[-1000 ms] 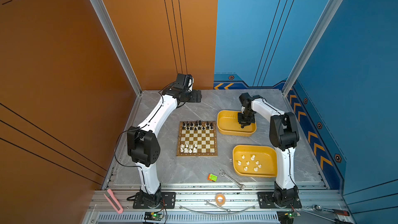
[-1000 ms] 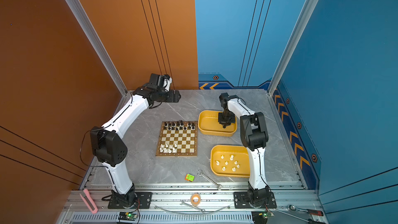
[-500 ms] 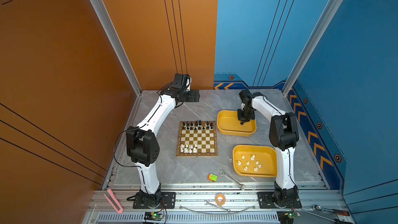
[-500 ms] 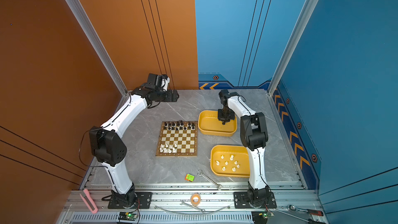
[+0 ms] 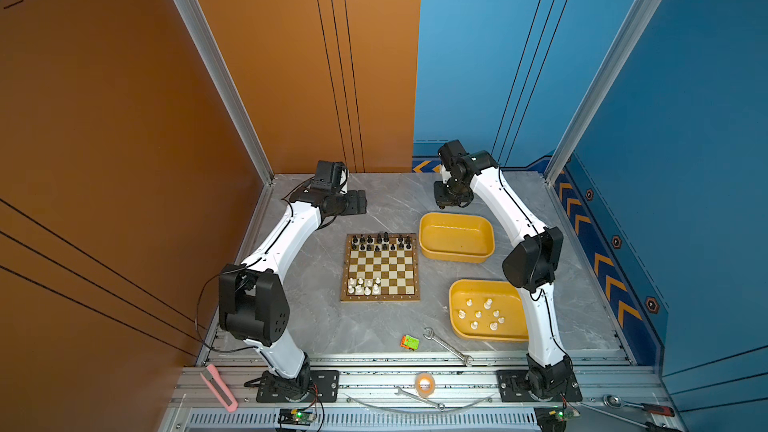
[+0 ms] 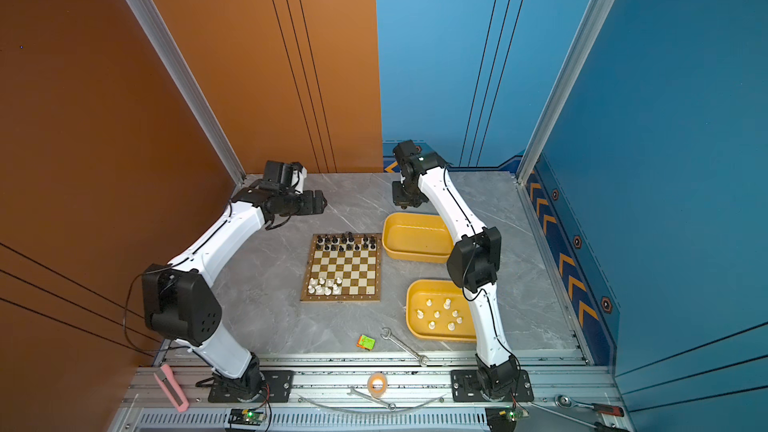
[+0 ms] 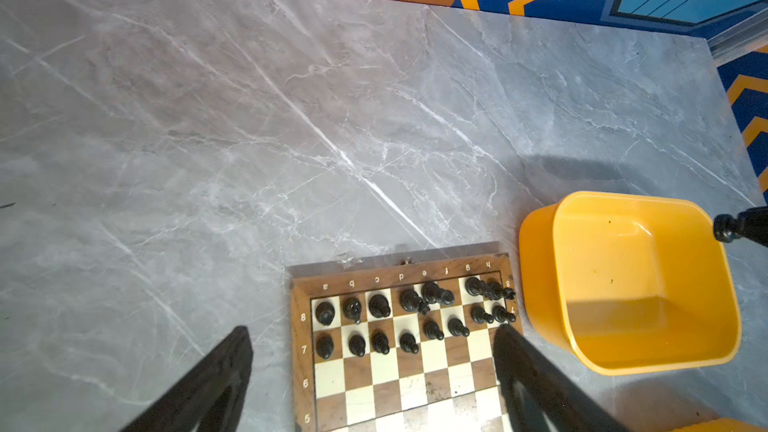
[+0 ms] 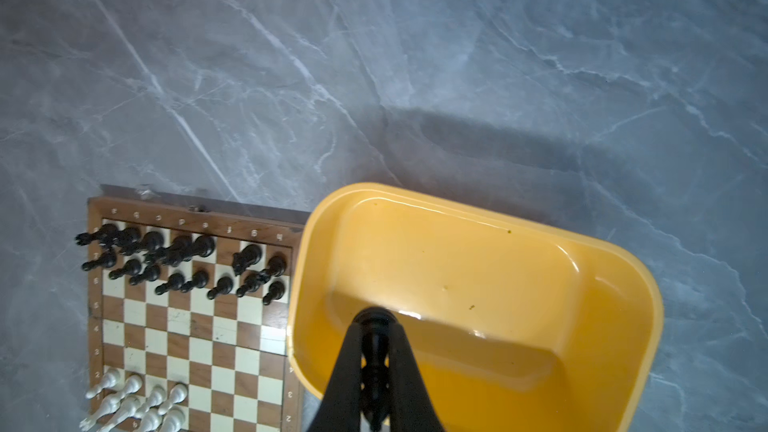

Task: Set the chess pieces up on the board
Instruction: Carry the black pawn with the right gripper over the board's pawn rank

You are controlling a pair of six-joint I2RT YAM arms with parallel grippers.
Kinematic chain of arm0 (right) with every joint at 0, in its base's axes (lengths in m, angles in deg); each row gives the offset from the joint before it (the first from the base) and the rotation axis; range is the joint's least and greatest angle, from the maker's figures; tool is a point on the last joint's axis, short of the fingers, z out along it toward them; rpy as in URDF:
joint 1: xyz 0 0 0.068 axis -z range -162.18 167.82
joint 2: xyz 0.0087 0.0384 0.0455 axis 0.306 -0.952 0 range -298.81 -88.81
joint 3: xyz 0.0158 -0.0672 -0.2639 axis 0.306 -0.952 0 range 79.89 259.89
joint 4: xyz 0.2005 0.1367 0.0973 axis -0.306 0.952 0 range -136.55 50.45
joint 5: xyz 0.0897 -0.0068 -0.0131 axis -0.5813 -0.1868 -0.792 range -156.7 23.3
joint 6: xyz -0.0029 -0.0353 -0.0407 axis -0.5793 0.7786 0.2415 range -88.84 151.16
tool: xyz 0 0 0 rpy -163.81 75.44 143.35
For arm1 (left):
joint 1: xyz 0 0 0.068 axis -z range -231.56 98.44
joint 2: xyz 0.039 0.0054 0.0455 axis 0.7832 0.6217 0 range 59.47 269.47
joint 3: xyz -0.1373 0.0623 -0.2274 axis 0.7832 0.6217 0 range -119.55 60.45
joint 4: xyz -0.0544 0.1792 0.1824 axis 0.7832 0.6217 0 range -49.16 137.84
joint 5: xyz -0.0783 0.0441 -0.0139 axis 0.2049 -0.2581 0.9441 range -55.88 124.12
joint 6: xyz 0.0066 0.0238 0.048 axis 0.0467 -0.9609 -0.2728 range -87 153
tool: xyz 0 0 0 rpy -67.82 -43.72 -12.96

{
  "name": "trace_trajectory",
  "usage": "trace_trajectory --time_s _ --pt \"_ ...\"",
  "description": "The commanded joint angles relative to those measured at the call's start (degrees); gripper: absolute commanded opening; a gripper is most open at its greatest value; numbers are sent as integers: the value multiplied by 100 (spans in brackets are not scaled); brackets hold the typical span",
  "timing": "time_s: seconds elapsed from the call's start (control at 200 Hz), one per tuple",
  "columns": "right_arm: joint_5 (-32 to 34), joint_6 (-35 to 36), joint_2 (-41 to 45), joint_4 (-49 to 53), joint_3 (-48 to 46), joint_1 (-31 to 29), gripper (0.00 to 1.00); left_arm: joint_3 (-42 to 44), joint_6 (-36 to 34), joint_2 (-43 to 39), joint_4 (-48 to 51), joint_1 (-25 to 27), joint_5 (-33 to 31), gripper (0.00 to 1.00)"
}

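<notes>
You are pinching a glossy black chess piece [image 8: 373,318] in the right pincer [image 8: 374,338] near the small checked wooden board [image 8: 224,351], whose vacant back-row square [image 8: 227,249] is likely awaiting it, the left pincer [image 7: 372,329] hovering spread near that board too.

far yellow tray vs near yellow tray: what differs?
The far tray is empty; the near tray holds loose white pieces. The far tray sits beside the board's black end, fully visible; the near tray is partly hidden behind the right arm. Both are yellow rounded rectangles.
</notes>
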Motion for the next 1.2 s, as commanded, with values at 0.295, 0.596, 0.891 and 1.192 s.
trace_trajectory --time_s 0.295,0.596,0.891,1.192 --pt "-490 -344 -824 1 818 -761 11 1279 130 -1148 -444 -687 100 92" --pt "-433 -314 -1174 -375 807 -1209 11 1406 49 -1277 -428 -959 343 92" --pt "-416 -314 -1443 -549 766 -1378 10 1555 31 -1415 -380 -1021 389 92" --pt "-503 -375 -1636 -693 738 -1397 11 1676 -15 -1591 -284 -1135 390 92"
